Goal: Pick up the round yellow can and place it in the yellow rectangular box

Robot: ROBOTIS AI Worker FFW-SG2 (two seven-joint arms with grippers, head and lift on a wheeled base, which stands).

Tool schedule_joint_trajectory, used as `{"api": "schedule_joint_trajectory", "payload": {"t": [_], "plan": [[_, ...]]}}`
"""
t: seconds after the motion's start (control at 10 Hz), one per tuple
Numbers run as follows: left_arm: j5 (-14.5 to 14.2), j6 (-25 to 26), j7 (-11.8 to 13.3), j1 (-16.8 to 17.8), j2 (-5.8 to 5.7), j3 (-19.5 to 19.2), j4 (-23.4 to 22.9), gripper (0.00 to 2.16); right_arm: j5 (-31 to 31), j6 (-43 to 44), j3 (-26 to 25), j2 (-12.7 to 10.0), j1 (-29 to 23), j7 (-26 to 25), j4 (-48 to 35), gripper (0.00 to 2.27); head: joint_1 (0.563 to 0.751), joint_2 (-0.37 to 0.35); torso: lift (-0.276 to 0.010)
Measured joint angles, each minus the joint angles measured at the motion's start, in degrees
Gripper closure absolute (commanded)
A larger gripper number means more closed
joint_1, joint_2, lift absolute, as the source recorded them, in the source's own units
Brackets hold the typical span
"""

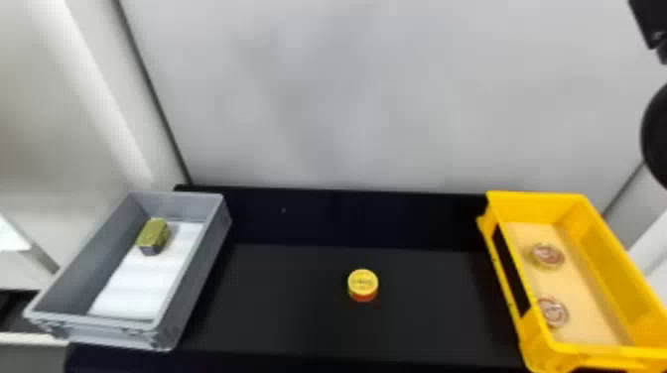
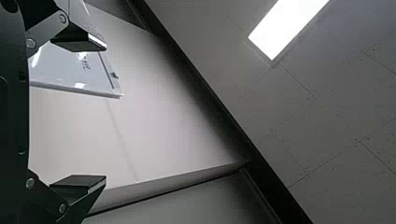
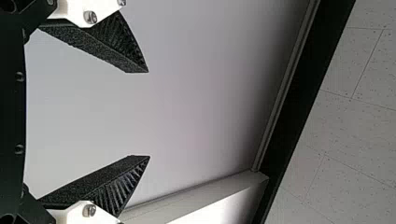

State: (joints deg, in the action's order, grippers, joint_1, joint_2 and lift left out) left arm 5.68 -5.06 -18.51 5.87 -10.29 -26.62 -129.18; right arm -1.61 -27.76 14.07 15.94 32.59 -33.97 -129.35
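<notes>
In the head view, the round yellow can (image 1: 363,284), with a red lower side, stands upright on the black table, a little right of the middle. The yellow rectangular box (image 1: 613,258) is at the right and holds two round tins (image 1: 548,255). Black parts of my right arm (image 1: 657,136) reach in at the upper right edge, far from the can. The left wrist view has my left gripper (image 2: 106,112) open with nothing between its fingers. My right gripper (image 3: 149,114) is likewise open and holds nothing, raised before a pale wall.
A grey bin (image 1: 191,278) stands at the left of the table, holding an olive-green block (image 1: 153,235) on a white liner (image 1: 136,285). Bare black table surface (image 1: 278,297) lies between the bin and the can. A grey wall (image 1: 347,99) rises behind the table.
</notes>
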Motion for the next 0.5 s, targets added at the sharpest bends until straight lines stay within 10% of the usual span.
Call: {"api": "schedule_joint_trajectory", "payload": {"t": [0.5], "plan": [[1.40, -4.02, -2.73, -0.20, 0.50, 0.39, 0.39, 0.25, -3.30, 3.07, 1.07, 0.39, -0.21, -0.13, 0.71, 0.13, 0.694, 0.054, 0.000]]}}
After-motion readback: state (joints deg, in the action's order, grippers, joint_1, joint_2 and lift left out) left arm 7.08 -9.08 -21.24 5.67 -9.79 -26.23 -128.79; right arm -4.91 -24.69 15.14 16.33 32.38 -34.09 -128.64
